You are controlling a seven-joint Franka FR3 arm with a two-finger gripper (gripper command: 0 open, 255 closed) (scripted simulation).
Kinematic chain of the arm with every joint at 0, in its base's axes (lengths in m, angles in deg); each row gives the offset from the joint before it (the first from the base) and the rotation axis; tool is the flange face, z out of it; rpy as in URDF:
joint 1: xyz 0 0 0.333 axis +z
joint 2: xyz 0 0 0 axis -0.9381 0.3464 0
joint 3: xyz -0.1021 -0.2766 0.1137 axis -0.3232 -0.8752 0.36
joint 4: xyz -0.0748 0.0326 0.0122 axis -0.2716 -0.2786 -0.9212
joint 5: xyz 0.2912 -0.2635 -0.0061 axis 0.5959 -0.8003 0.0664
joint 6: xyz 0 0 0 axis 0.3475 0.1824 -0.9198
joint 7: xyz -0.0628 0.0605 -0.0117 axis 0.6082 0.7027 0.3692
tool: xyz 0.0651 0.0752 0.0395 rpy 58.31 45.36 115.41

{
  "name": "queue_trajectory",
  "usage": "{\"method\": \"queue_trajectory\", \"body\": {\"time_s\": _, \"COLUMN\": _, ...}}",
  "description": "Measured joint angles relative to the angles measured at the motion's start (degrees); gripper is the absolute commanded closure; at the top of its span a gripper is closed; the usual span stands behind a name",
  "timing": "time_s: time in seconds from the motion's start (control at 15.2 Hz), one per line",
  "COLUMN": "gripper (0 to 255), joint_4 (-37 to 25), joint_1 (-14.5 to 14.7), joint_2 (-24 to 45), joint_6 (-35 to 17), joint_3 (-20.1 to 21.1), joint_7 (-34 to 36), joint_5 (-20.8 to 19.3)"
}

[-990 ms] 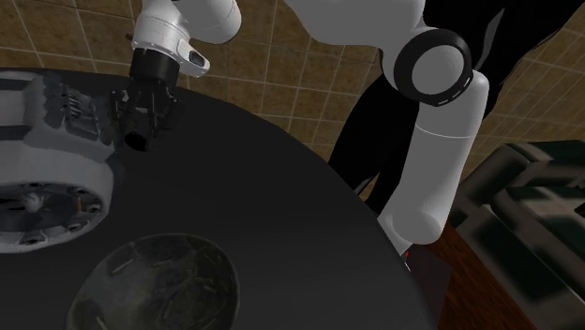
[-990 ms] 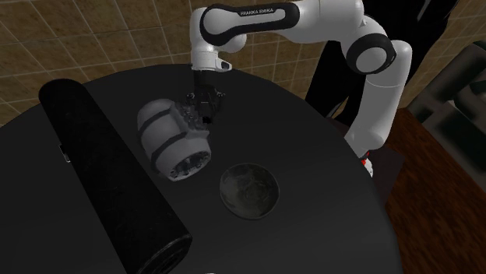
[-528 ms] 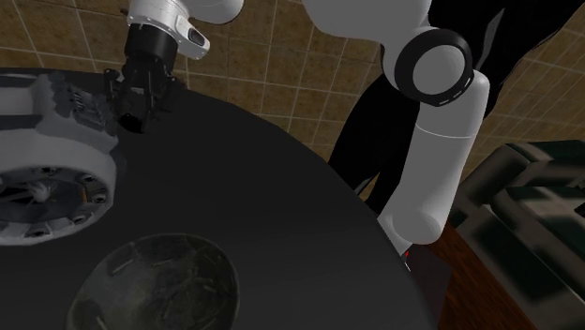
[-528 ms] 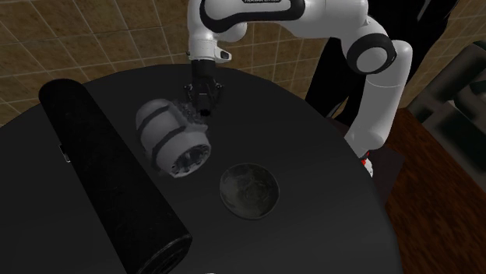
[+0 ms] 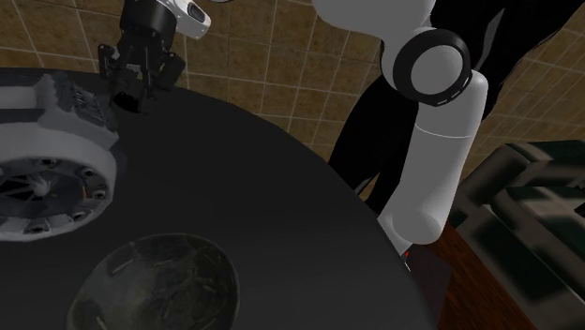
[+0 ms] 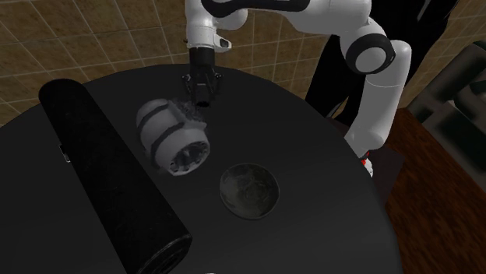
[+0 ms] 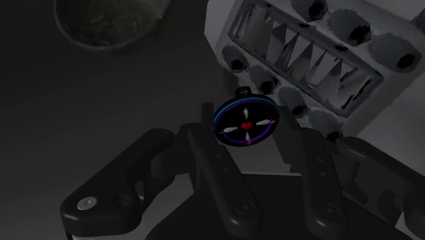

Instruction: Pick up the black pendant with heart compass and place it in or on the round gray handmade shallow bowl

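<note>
The pendant [image 7: 245, 125] is a small round black disc with a blue-violet rim, white compass points and a red heart at its middle. My gripper [image 7: 246, 133] is shut on it, a black finger [image 7: 206, 148] pressing each side. In the shoulder view the gripper [image 5: 131, 95] hangs above the far part of the black round table [image 5: 281, 216], beside the grey drum. The round grey shallow bowl [image 5: 157, 286] sits near the table's front, well apart from the gripper; it also shows as bowl [image 6: 248, 189] and bowl [image 7: 112, 20].
A large grey ribbed drum-like object [image 6: 175, 138] lies on its side just beside the gripper, close to the fingers. A long black cylinder [image 6: 109, 179] lies across the second exterior view's left side of the table. A tiled wall [image 5: 281, 56] stands behind.
The gripper has risen from the table top and shifted toward the shoulder view's upper left, with the pendant between its fingers. The bowl has stayed put, and the drum has shifted only slightly.
</note>
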Motion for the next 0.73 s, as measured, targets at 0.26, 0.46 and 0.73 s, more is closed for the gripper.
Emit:
{"method": "queue_trajectory", "body": {"time_s": 0.26, "gripper": 255, "joint_4": 6.87, "joint_1": 0.55, "joint_2": -5.76, "joint_6": -2.57, "joint_3": 0.84, "joint_7": 0.23, "joint_5": 2.06}}
{"method": "queue_trajectory", "body": {"time_s": 0.46, "gripper": 255, "joint_4": 14.08, "joint_1": 1.48, "joint_2": -11.61, "joint_6": -5.58, "joint_3": 1.90, "joint_7": 0.50, "joint_5": 4.38}}
{"method": "queue_trajectory", "body": {"time_s": 0.73, "gripper": 255, "joint_4": 20.59, "joint_1": 2.83, "joint_2": -17.97, "joint_6": -9.14, "joint_3": 3.12, "joint_7": 1.36, "joint_5": 7.34}}
